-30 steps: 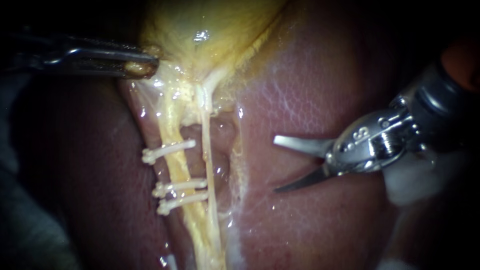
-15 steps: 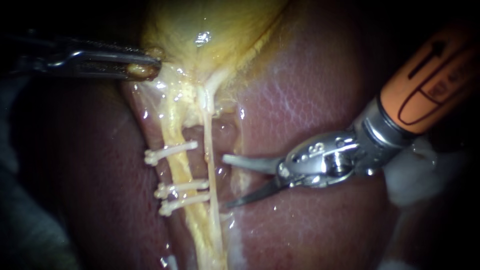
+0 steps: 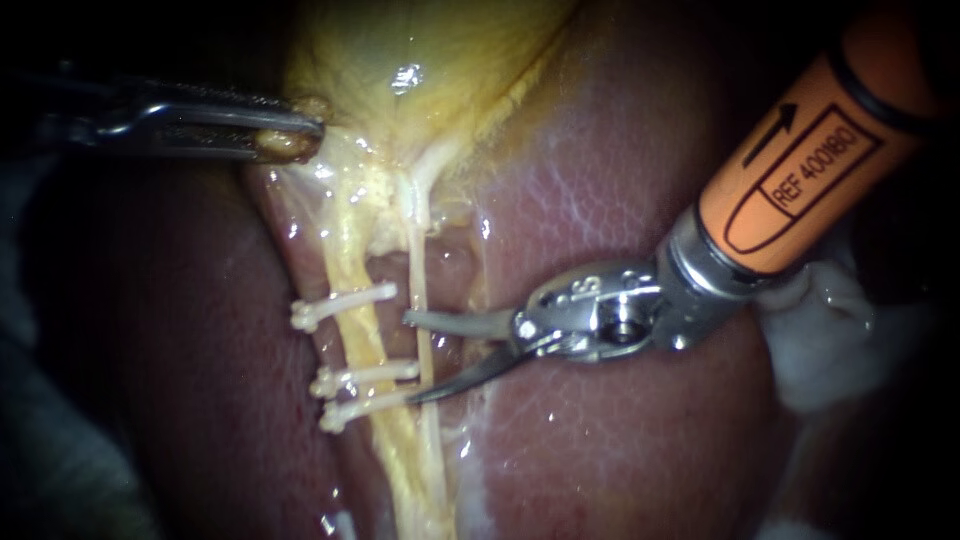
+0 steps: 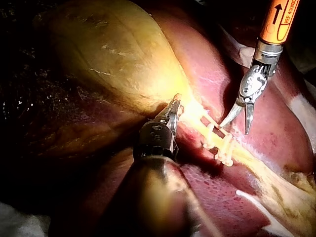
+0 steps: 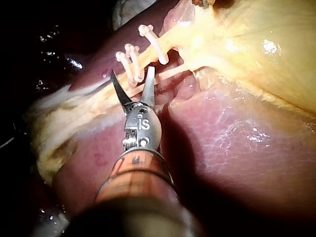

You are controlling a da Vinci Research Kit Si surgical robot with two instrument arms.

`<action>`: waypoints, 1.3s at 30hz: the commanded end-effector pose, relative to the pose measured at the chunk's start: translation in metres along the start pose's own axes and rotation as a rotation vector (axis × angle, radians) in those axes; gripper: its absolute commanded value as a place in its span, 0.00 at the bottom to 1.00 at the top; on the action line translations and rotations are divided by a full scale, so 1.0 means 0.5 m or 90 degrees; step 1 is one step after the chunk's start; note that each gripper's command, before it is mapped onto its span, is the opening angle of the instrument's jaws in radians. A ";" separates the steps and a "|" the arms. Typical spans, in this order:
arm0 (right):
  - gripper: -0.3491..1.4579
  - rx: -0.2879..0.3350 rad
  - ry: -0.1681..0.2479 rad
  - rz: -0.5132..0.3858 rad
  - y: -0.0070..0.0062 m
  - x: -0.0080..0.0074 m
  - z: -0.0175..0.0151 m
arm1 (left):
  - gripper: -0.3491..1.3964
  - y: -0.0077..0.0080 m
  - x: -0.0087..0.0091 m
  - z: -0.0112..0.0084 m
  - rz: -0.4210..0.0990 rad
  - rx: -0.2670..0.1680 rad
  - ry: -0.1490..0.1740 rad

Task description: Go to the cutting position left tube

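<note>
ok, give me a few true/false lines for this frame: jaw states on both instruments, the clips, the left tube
1. The right instrument has its jaws open. True.
2. The left instrument has open jaws that hold nothing. False: its jaws are shut on tissue at the lower end of the gallbladder.
3. Three clips sit across the left tube. True.
4. The left tube is cut through between the clips. False: it runs unbroken past all three clips, and the right instrument's jaws have not closed on it.
</note>
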 end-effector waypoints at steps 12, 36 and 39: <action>0.98 0.031 -0.010 0.010 0.0053 -0.0046 0.0031 | 0.00 0.0000 0.0000 0.0000 0.000 0.000 0.000; 0.92 0.092 0.057 -0.001 0.0066 0.0035 0.0166 | 0.00 0.0005 0.0002 0.0008 -0.001 0.004 0.001; 0.92 0.092 0.066 0.004 0.0069 0.0045 0.0179 | 0.00 0.0006 0.0002 0.0008 -0.001 0.004 0.001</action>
